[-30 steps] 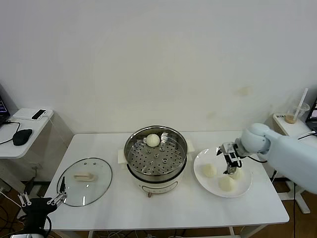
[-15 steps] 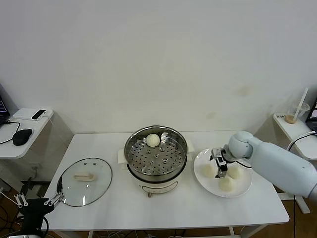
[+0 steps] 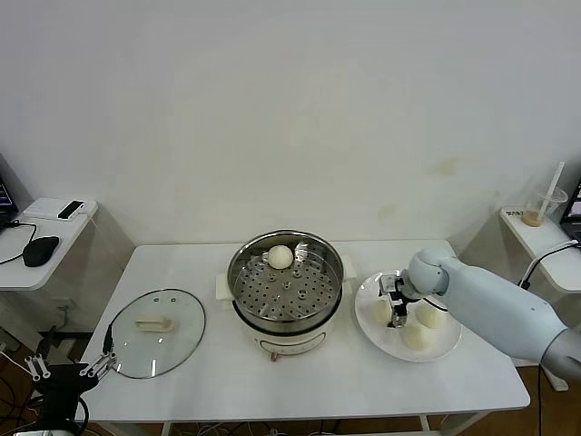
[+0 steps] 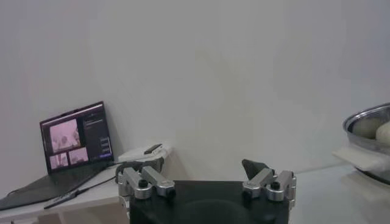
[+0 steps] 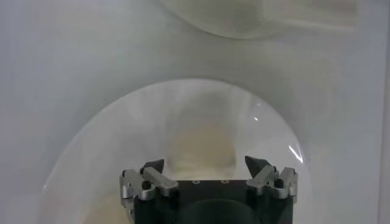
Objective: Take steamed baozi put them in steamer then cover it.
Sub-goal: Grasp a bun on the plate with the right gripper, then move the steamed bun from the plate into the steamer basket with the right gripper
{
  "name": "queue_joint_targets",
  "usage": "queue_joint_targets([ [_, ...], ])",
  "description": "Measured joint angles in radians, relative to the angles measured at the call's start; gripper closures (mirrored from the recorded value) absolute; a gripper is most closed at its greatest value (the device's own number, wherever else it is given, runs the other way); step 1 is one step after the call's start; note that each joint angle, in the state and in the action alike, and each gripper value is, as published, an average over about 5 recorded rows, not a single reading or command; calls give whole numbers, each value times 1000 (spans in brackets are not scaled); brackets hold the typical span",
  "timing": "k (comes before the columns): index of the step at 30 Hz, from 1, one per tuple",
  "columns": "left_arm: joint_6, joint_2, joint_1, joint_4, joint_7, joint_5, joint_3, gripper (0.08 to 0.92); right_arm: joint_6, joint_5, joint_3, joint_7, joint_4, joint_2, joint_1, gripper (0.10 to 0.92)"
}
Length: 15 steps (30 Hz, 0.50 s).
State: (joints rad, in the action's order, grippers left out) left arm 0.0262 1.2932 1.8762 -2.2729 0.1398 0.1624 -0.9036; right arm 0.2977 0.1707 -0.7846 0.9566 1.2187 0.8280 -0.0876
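While right gripper hangs spread over bun on plate, drop straight, squeeze softly. Left gripper waits, spread, beside table.

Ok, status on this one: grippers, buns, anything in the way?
Right gripper open, over the near-steamer baozi on the plate. Left gripper open, parked off the table's left front. One bun in the steamer, three on the plate. Path clear.

Right gripper spread wide — baozi between, on plate.
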Motion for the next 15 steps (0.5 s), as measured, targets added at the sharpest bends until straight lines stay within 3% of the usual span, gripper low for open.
queue_joint_targets([
  [7,0,3,2,-5,1,0,-1,177,9,9,4,7,-11,8,-1,343],
  [15,0,3,4,-10,2,0,-3,177,9,7,5,34,-11,6,11,393],
])
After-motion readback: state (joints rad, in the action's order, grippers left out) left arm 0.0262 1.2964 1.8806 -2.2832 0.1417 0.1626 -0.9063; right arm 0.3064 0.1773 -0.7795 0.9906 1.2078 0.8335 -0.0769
